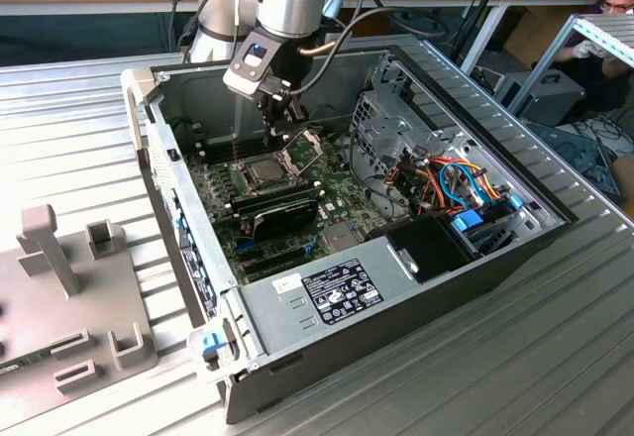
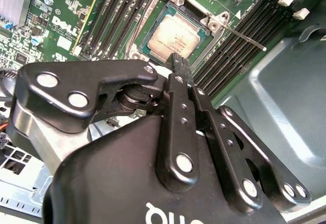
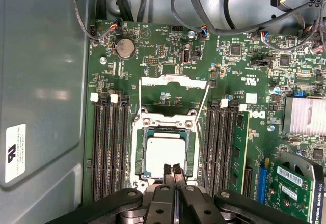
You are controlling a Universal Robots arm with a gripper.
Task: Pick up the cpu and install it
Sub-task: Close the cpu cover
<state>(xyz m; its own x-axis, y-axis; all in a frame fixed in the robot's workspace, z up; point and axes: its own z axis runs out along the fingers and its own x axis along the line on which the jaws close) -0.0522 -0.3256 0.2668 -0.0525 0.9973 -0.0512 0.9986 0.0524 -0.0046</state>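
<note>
One cpu [image 3: 164, 152] lies socketed — hand [image 3: 173, 169] (closed, empty) just above.

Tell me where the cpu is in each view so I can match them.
Exterior view: cpu lies on the motherboard, near the end effector.
First wrist view: cpu just beyond the end effector's tips.
Second wrist view: cpu again just beyond the tips.
Shared landmark: the end effector.

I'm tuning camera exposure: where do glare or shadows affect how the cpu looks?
First wrist view: the cpu lid reflects pale, the case wall shows soft glare patches. Second wrist view: the lid looks warmer, the dark tool looming before it. Exterior view: even light, no harsh shadow over it.
</note>
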